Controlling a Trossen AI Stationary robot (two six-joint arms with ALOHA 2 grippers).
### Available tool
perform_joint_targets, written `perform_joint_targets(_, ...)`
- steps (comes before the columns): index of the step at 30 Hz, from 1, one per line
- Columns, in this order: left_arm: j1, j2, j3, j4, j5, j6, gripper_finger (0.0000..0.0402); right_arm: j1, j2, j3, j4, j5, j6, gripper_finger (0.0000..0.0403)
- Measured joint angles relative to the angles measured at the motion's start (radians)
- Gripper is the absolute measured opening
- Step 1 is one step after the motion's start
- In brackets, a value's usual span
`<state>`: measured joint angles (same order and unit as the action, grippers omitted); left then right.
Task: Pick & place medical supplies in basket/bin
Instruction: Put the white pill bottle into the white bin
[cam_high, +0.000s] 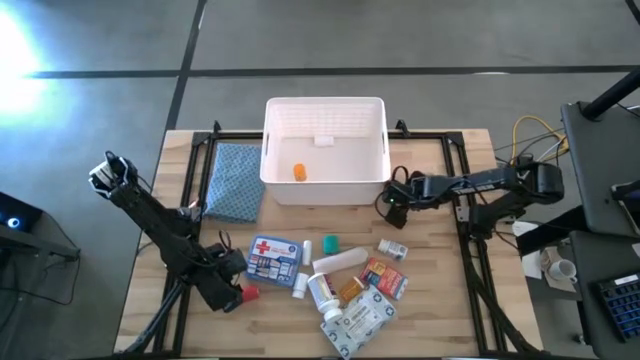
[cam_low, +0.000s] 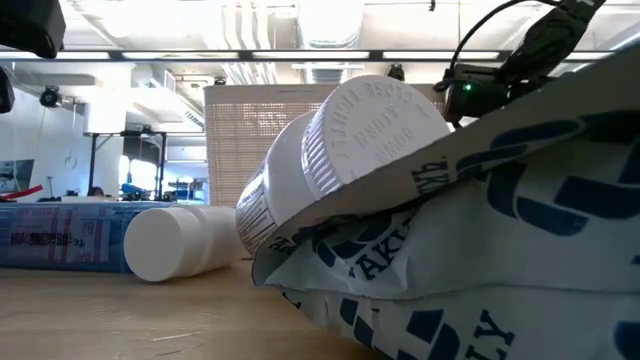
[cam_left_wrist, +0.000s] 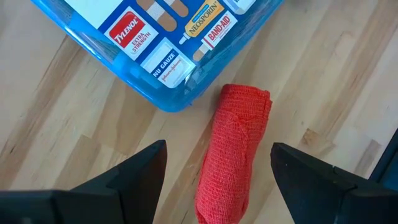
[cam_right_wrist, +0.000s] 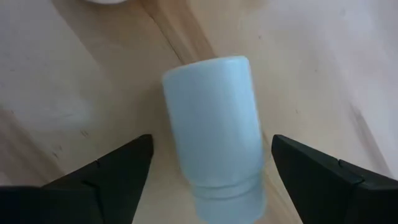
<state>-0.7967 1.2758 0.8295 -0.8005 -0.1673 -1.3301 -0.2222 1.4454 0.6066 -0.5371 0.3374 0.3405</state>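
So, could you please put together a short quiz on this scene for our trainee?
1. True or false: the bin is empty.
2. What lies between the open fingers of the left gripper? A) a red roll B) a syringe C) scissors
3. Fill in: the right gripper is open around a white ____ lying on the table.

Key
1. False: an orange item lies in it.
2. A
3. bottle
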Motion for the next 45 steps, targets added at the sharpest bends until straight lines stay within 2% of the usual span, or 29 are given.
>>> perform_joint_targets(4, 0.0, 0.0, 0.0, 0.0, 0.0, -0.026, 0.0267, 0.0, 0.01, 0.0, 0.003, -0.023, 0.0, 0.0288)
perform_joint_targets(11, 0.0, 0.0, 0.0, 0.0, 0.0, -0.026, 0.0267, -0.002, -0.051, -0.008, -0.022, -0.082, -0.004, 0.0162)
perform_joint_targets(14, 0.0, 0.0, 0.0, 0.0, 0.0, -0.027, 0.0267, -0.001, -0.088, -0.007, -0.062, -0.164, 0.035, 0.0161)
perform_joint_targets(17, 0.0, 0.0, 0.0, 0.0, 0.0, -0.027, 0.0267, 0.0, -0.139, -0.007, -0.13, -0.309, 0.099, 0.0161)
perform_joint_targets(21, 0.0, 0.0, 0.0, 0.0, 0.0, -0.026, 0.0267, 0.013, -0.25, 0.013, -0.157, -0.633, 0.21, 0.0161)
perform_joint_targets(23, 0.0, 0.0, 0.0, 0.0, 0.0, -0.026, 0.0267, 0.032, -0.328, 0.037, -0.076, -0.783, 0.284, 0.0161)
perform_joint_targets(25, 0.0, 0.0, 0.0, 0.0, 0.0, -0.026, 0.0267, 0.054, -0.406, 0.072, 0.079, -0.835, 0.35, 0.0161)
perform_joint_targets(27, 0.0, 0.0, 0.0, 0.0, 0.0, -0.026, 0.0267, 0.059, -0.476, 0.103, 0.255, -0.801, 0.393, 0.0162)
perform_joint_targets(30, 0.0, 0.0, 0.0, 0.0, 0.0, -0.026, 0.0267, 0.047, -0.537, 0.154, 0.47, -0.554, 0.435, 0.018)
perform_joint_targets(32, -0.001, 0.0, 0.0, 0.001, 0.0, -0.026, 0.0267, 0.015, -0.54, 0.203, 0.514, -0.414, 0.413, 0.0197)
perform_joint_targets(37, -0.001, 0.0, -0.001, 0.0, 0.0, -0.016, 0.0267, -0.083, -0.418, 0.354, 0.445, -0.233, 0.252, 0.0226)
perform_joint_targets(45, -0.001, 0.0, -0.001, 0.001, 0.0, -0.014, 0.0267, -0.13, -0.073, 0.702, 0.121, -0.178, -0.043, 0.028)
